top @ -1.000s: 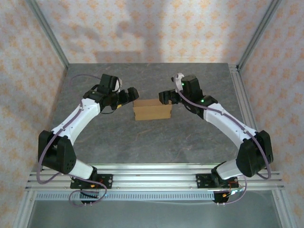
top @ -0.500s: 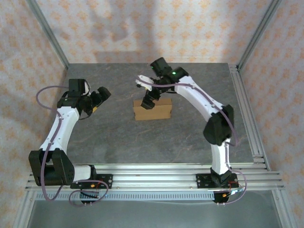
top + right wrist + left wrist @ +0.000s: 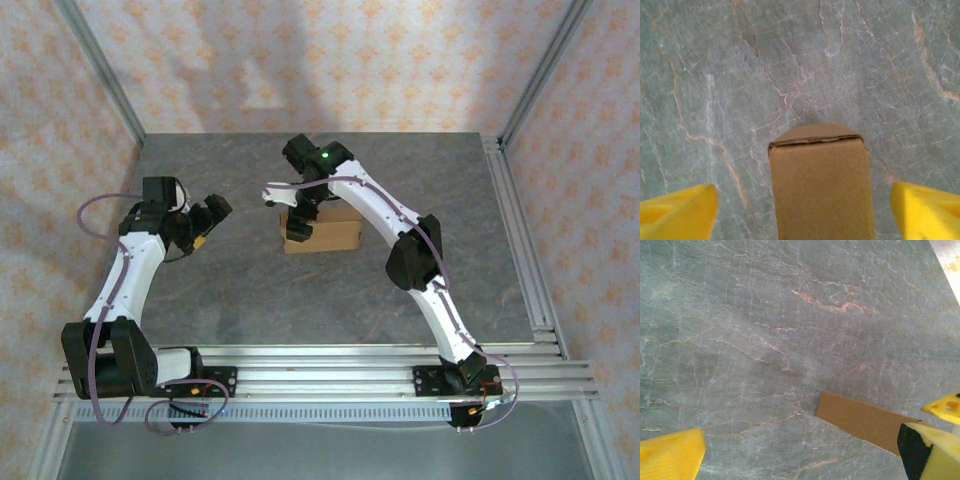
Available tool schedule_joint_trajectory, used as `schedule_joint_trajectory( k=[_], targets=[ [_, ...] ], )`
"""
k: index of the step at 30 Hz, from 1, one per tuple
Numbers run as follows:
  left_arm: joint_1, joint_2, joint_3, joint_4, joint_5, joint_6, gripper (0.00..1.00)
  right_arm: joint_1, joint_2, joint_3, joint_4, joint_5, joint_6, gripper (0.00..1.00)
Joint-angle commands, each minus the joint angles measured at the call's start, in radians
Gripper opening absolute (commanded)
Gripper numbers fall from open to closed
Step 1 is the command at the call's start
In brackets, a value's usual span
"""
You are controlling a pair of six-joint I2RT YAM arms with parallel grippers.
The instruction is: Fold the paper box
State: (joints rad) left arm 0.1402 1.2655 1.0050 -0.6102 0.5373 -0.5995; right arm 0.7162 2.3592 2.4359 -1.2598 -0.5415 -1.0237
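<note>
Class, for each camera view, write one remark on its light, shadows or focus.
Top external: even, soft light; faint blurry shadows fall on the back wall. Left wrist: the left gripper's yellow fingertips are out of focus, and the top right corner is washed out. Right wrist: the paper box is sharp, the right gripper's fingertips soft.

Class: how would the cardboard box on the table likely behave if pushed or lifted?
The paper box looks thin-walled, so probably light yet crushable. Flat-sided on the smooth table, it would likely slide, not roll. Its rounded end flap may flex.
</note>
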Motion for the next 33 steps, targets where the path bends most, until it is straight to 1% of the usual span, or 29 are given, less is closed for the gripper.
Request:
schedule_joint_trajectory(
  k=[1, 3, 8, 16, 18, 20, 24, 28, 31, 33],
  targets=[
    [0.010, -0.006, -0.015, 0.005, 0.016, 0.022, 1.00, 0.006, 0.011, 0.043, -0.026, 0.022, -0.018, 0.76],
    [0.009, -0.004, -0.017, 0.015, 0.019, 0.021, 1.00, 0.006, 0.013, 0.044, -0.027, 0.025, -0.017, 0.67],
    [0.010, 0.002, -0.013, 0.015, 0.021, 0.027, 1.00, 0.006, 0.004, 0.044, -0.021, 0.059, -0.018, 0.51],
    [0.009, 0.004, -0.013, 0.016, 0.021, 0.033, 1.00, 0.012, -0.040, 0.036, 0.002, 0.162, -0.009, 0.50],
    [0.009, 0.003, -0.014, 0.016, 0.022, 0.036, 1.00, 0.012, -0.066, 0.008, 0.038, 0.204, 0.006, 0.47],
    [0.009, 0.000, -0.015, 0.013, 0.026, 0.038, 1.00, 0.014, -0.103, -0.053, 0.096, 0.250, 0.013, 0.42],
    [0.009, -0.006, -0.018, 0.008, 0.021, 0.043, 1.00, 0.014, -0.169, -0.177, 0.192, 0.295, 0.015, 0.40],
    [0.009, -0.005, -0.022, 0.013, 0.017, 0.040, 1.00, 0.014, -0.221, -0.268, 0.330, 0.397, 0.031, 0.40],
    [0.010, -0.005, -0.023, 0.021, 0.015, 0.035, 1.00, 0.022, -0.258, -0.364, 0.503, 0.528, 0.020, 0.39],
    [0.010, -0.003, -0.023, 0.024, 0.015, 0.035, 1.00, 0.036, -0.287, -0.465, 0.692, 0.615, -0.005, 0.39]
  ],
)
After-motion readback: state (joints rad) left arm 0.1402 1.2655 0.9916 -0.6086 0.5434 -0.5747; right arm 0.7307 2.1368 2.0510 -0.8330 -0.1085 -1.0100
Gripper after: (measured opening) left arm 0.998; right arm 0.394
